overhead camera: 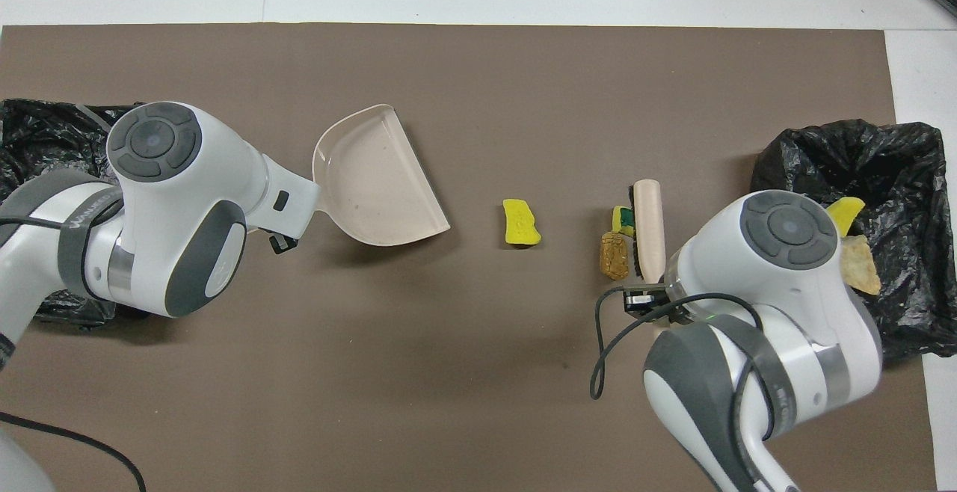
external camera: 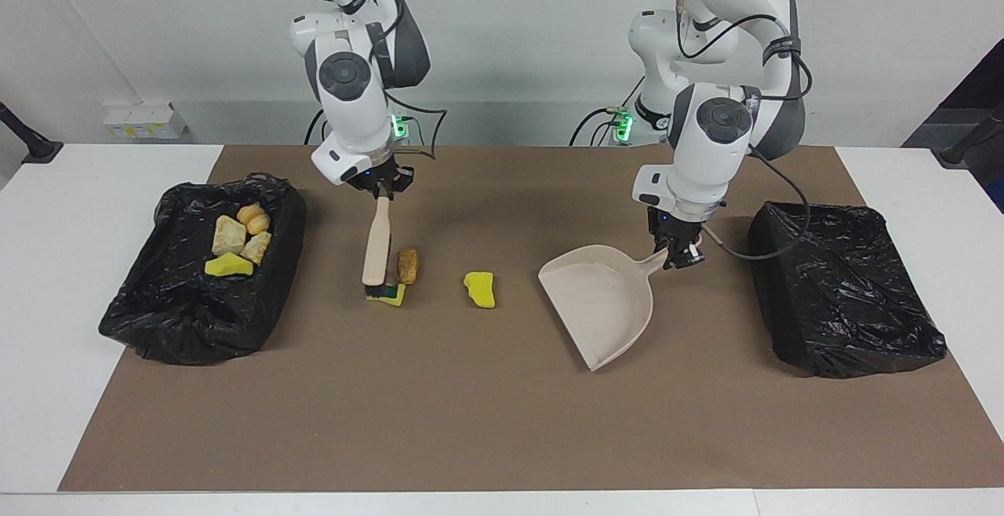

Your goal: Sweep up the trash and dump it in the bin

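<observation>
My right gripper (external camera: 382,191) has its fingers clamped on the handle of the brush (external camera: 376,246), which is held nearly level, above the table by the green-sided sponge (external camera: 394,294). The orange-brown piece (external camera: 407,264) lies just beside the brush, touching or almost touching that sponge. What matters for the coming stroke is the line from here: the plain yellow sponge (external camera: 479,288) lies on toward the left arm's end of the table, and the dustpan (external camera: 602,301) lies further along that same way, well apart from the brush. So I judge the sweep must run along the table's length toward the pan, gathering all three scraps in a row.

My left gripper (external camera: 678,253) is closed on the dustpan's handle, close to the empty bin (external camera: 843,288) at its end. The pan is held roughly flat, its open face up (I cannot tell whether it touches the mat), and its mouth does not face the scraps squarely.

The trash still loose is those three pieces on the brown mat (external camera: 486,414). Four more, a yellow wedge and three pale or orange lumps, already lie in the black-lined bin (external camera: 200,320) at the right arm's end. They all look light and soft, likely to tumble rather than slide.
</observation>
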